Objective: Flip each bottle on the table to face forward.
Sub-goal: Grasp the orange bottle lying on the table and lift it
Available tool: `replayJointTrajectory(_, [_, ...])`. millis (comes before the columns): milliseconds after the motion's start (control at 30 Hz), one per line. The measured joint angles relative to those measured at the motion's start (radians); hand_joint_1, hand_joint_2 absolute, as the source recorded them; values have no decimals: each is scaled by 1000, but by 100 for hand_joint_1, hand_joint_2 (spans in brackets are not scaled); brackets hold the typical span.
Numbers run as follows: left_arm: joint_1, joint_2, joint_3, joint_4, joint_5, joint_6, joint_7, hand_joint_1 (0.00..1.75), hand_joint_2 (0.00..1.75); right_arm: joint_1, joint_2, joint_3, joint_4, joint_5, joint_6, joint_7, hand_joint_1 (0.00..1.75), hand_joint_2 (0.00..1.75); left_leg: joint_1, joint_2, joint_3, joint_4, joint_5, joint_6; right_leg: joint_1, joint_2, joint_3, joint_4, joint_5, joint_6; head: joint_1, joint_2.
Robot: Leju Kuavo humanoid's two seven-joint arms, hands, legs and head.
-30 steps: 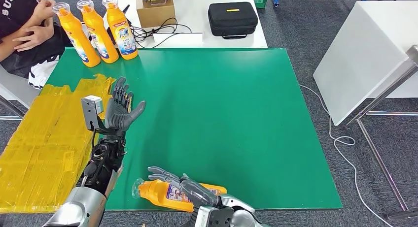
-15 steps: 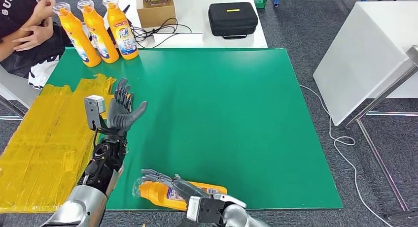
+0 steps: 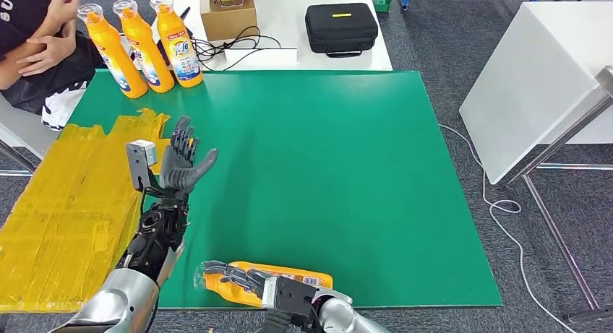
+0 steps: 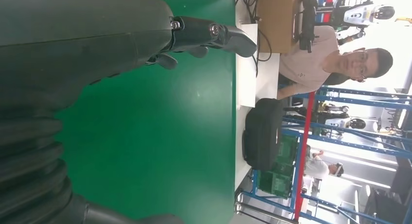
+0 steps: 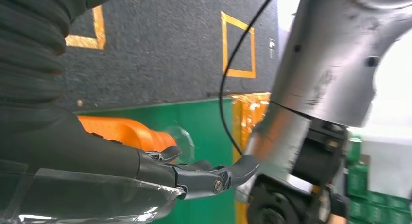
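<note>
An orange bottle (image 3: 307,277) lies on its side at the near edge of the green table (image 3: 325,167), cap (image 3: 201,277) toward my left. My right hand (image 3: 242,279) hovers above its neck end with the fingers stretched over it. The right wrist view shows those fingers (image 5: 214,175) lying fairly straight past the orange bottle (image 5: 121,130). My left hand (image 3: 181,163) is raised over the table's left part, fingers spread, holding nothing; the same hand (image 4: 73,34) hangs above bare green in the left wrist view. Three more orange bottles (image 3: 144,48) stand upright at the far left corner.
A yellow taped patch (image 3: 65,203) covers the table's left side. Behind the table are a cardboard box (image 3: 228,15), cables and a black case (image 3: 341,26) on a white surface. A seated person (image 3: 36,44) is at the far left. A white table (image 3: 535,73) stands to the right.
My right hand has turned and slid toward the bottle's cap end, settling lower over it. The left hand drifted slightly right. The bottle stayed where it lay.
</note>
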Motion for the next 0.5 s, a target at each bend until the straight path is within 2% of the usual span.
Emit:
replayJointTrajectory(233, [-1, 0, 0, 16, 6, 0, -4, 0, 175, 0, 21, 16, 52, 0, -9, 11, 0, 175, 0, 0, 0, 0, 0, 0, 0, 0, 0, 0, 0, 0, 0, 0])
replayJointTrajectory(500, [-1, 2, 0, 20, 20, 7, -3, 0, 175, -5, 48, 24, 119, 64, -118, 16, 0, 175, 0, 0, 1, 0, 0, 0, 0, 0, 0, 0, 0, 0, 0, 0])
